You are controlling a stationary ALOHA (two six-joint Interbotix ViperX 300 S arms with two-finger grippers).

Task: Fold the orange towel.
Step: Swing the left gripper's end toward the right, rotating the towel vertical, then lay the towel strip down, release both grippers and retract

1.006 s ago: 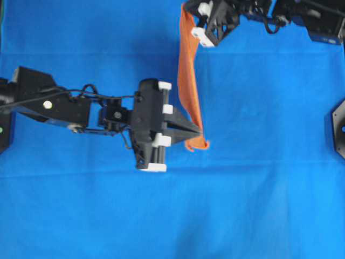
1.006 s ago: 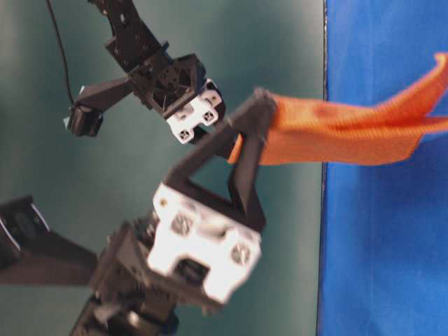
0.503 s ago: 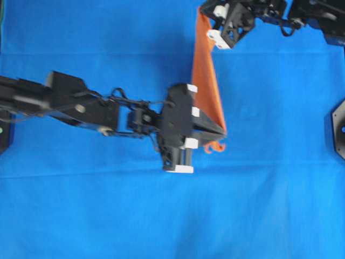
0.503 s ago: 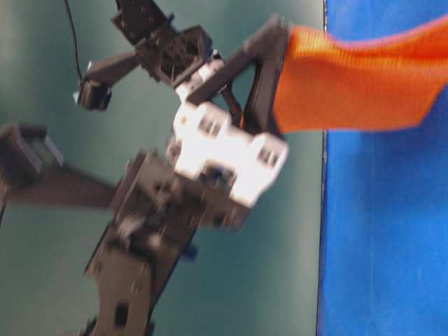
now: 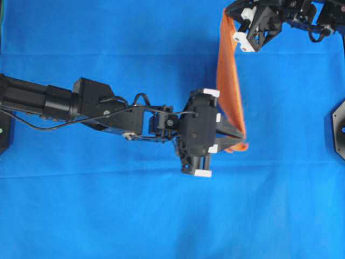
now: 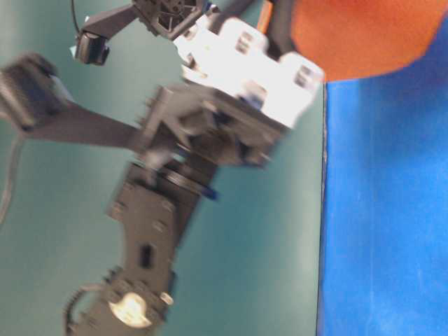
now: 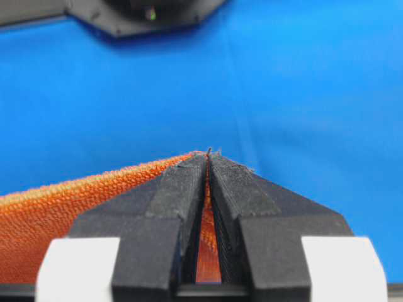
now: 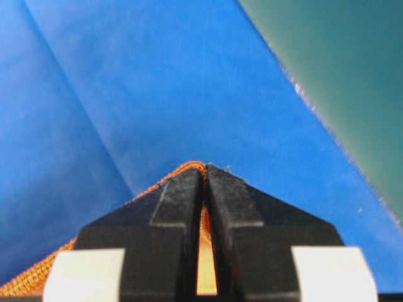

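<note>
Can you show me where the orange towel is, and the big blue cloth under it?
Bright orange nubby towel [image 5: 228, 81], overhead view: middle of the strip stretched between the grippers.
Large blue cloth [image 5: 108, 216], overhead view: bare lower-left part.

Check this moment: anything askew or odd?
Nothing stands out. The orange towel hangs taut between the left gripper and right gripper, both shut on its edge, above the blue cloth, which shows only soft creases.
</note>
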